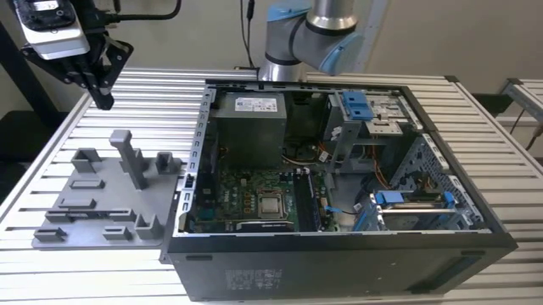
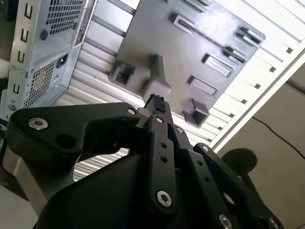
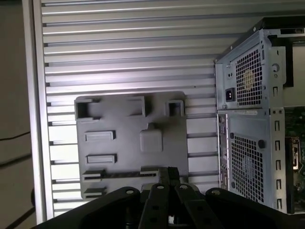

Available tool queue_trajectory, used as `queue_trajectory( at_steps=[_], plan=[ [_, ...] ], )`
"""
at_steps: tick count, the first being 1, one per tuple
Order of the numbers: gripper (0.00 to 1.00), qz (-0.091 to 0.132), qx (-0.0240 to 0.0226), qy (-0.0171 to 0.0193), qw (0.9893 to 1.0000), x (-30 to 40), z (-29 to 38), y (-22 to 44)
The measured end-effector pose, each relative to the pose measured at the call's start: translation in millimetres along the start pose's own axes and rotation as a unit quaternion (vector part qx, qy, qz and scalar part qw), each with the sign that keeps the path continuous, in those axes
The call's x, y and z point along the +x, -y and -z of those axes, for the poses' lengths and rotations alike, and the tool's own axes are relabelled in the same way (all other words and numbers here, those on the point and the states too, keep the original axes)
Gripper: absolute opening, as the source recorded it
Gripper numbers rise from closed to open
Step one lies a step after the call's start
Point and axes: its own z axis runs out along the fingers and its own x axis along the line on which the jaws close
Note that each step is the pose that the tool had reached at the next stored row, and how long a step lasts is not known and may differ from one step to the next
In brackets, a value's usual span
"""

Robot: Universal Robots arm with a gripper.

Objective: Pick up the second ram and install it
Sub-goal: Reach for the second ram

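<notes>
A thin dark strip, which I take for the second ram (image 1: 93,215), stands on edge in a long slot of the grey plastic tray (image 1: 106,190) on the slatted table, at the exterior view's left. Both wrist views show the same ram (image 2: 209,39) (image 3: 126,175) and tray (image 2: 157,33) (image 3: 124,124). My gripper (image 1: 103,101) hangs high above the tray's far end, well clear of it. Its black fingers meet at the tip, shut with nothing between them, as seen in both wrist views (image 2: 156,101) (image 3: 167,172).
An open computer case (image 1: 339,270) lies beside the tray at the exterior view's right, with its motherboard (image 1: 254,190) showing. The case's perforated back panel (image 3: 248,119) (image 2: 43,47) faces the tray. Upright posts (image 1: 127,155) rise from the tray. The arm's base (image 1: 309,38) stands behind the case.
</notes>
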Motion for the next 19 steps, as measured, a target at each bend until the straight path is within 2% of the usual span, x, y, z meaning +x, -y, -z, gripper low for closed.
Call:
queue_trajectory(
  at_steps=[11,19],
  plan=[
    [0.11,0.000,0.0000,0.0002,1.0000,15.8,0.6,5.5],
    [0.11,0.000,-0.0001,0.0011,1.0000,33.6,1.2,9.7]
  ],
)
